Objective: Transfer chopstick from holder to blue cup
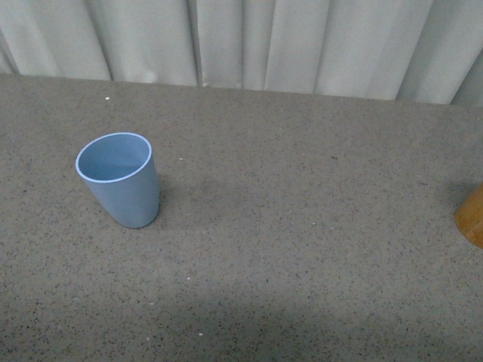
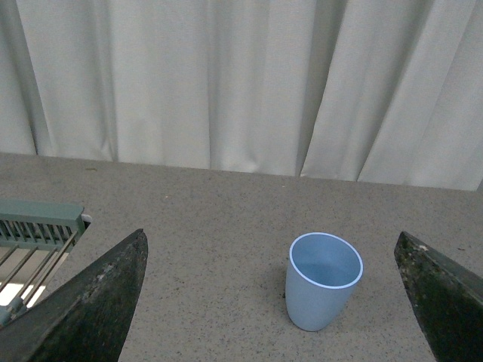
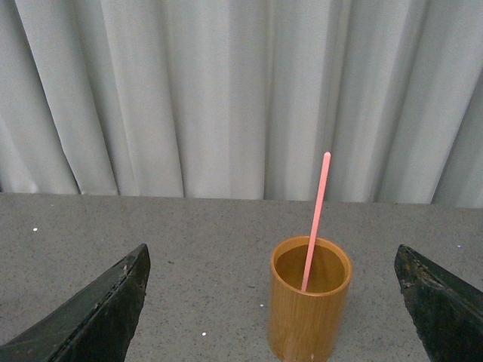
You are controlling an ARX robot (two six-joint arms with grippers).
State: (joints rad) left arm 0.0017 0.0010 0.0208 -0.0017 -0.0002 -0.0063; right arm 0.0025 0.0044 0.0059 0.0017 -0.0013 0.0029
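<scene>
The blue cup (image 1: 121, 179) stands upright and empty on the speckled grey table, left of centre in the front view. In the left wrist view the blue cup (image 2: 322, 280) sits ahead of my open left gripper (image 2: 272, 249), between the lines of its two dark fingers (image 2: 90, 305). The orange-brown holder (image 3: 309, 297) stands upright ahead of my open right gripper (image 3: 272, 253). One pink chopstick (image 3: 316, 219) leans inside it, its top well above the rim. The front view shows only an edge of the holder (image 1: 472, 217) at far right, and neither arm.
A pale curtain (image 1: 241, 41) hangs along the table's far edge. A green slatted rack (image 2: 38, 226) sits at the table's side in the left wrist view. Grey tabletop (image 1: 302, 226) lies between cup and holder.
</scene>
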